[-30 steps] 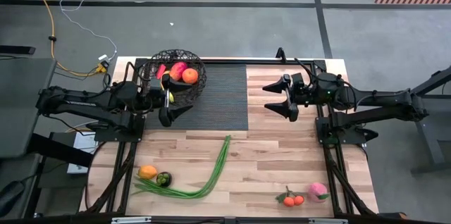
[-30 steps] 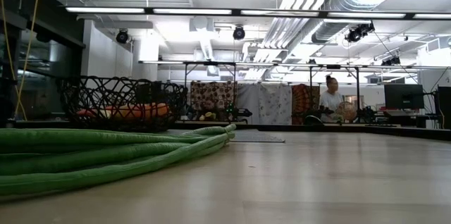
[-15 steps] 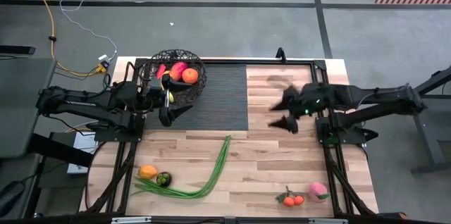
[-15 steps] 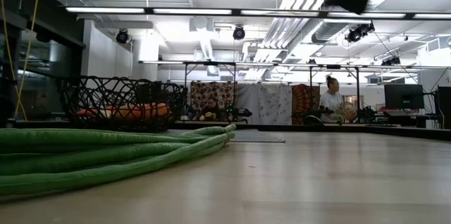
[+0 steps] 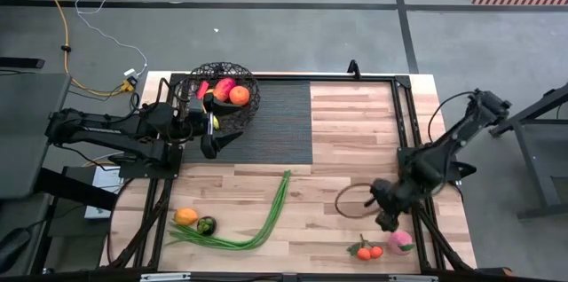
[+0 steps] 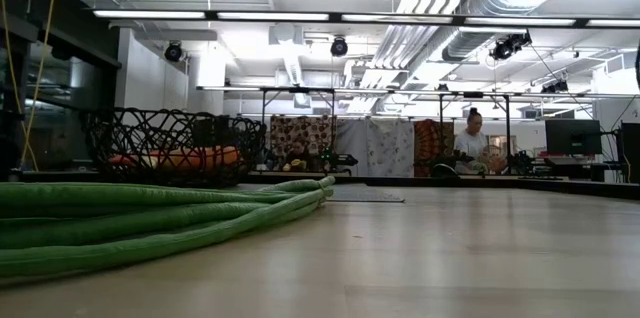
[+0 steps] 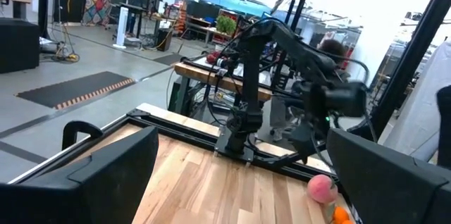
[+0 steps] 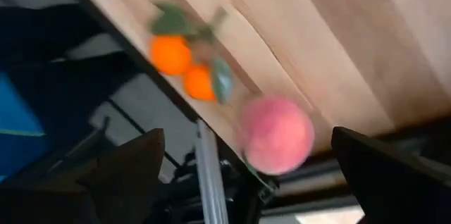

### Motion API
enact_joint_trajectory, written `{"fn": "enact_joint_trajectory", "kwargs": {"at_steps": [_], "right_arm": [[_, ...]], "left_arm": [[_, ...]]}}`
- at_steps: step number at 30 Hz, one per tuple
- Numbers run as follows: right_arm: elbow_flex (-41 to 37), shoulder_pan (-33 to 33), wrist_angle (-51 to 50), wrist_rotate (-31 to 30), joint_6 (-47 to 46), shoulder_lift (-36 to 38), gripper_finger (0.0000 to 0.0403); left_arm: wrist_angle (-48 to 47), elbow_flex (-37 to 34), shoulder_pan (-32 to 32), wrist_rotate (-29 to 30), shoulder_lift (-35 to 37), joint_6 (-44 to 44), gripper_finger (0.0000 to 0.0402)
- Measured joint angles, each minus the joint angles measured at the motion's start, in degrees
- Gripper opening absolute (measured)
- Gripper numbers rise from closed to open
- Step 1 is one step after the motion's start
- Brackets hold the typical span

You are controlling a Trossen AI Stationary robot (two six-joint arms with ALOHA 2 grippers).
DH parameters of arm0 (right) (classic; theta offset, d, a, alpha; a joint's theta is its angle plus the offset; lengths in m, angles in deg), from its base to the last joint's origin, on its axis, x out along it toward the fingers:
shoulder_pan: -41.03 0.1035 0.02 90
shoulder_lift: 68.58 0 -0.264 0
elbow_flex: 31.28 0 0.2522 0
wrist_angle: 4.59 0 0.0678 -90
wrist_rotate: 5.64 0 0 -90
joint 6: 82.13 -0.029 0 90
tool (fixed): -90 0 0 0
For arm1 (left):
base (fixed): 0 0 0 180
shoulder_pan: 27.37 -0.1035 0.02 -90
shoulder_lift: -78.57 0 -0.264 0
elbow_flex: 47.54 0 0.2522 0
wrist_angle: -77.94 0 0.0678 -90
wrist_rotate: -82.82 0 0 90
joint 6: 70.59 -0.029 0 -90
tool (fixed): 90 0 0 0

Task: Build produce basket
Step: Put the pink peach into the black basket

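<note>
The wooden desk [image 5: 346, 162] carries a dark mat [image 5: 280, 122] beside the basket [image 5: 232, 87], and beyond the basket in the low view lies an open workshop where a person [image 6: 470, 140] sits. The basket holds some produce [image 5: 232, 92]; green stalks [image 5: 266, 220], an orange [image 5: 185, 216] and a dark fruit [image 5: 206, 225] lie well away from it. The left gripper [image 5: 215, 140] hovers just beside the basket, fingers apart, while the right gripper [image 5: 383, 213] reaches down far from the basket, fingers apart above a pink fruit [image 5: 401, 240] and small oranges [image 5: 370, 251].

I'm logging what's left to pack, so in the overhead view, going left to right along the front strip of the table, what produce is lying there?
Orange fruit → dark green fruit → long green stalks → small oranges with leaves → pink fruit.
</note>
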Motion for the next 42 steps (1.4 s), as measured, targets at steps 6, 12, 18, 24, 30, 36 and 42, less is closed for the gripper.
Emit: {"fn": "enact_joint_trajectory", "kwargs": {"at_steps": [6, 12, 18, 24, 30, 36, 42], "right_arm": [[0.00, 5.56, 0.32, 5.42, -7.74, -8.10, 0.0397], [0.00, 6.93, 3.59, 10.18, -7.72, -15.21, 0.0397], [0.00, 7.44, 7.82, 14.46, -5.58, -20.82, 0.0397], [0.00, 7.81, 9.19, 15.13, -5.12, -26.48, 0.0397], [-0.02, 7.85, 10.52, 15.27, -4.44, -29.72, 0.0392], [0.00, 7.83, 10.43, 15.53, -4.08, -30.01, 0.0365], [0.00, 7.83, 10.30, 15.80, -3.24, -30.01, 0.0352]], "left_arm": [[0.00, 0.00, -0.02, 0.07, 0.00, 0.00, 0.0397], [0.00, 0.00, 0.01, 0.06, 0.00, 0.00, 0.0397], [0.00, 0.00, 0.01, 0.04, -0.02, 0.00, 0.0397], [0.00, 0.00, 0.00, 0.06, -0.02, 0.00, 0.0397], [-0.02, 0.00, -0.02, 0.07, -0.02, 0.00, 0.0397], [-0.02, 0.00, -0.02, 0.27, -0.02, 0.00, 0.0397], [-0.02, 0.00, -0.02, 0.51, -0.02, 0.00, 0.0397]]}}
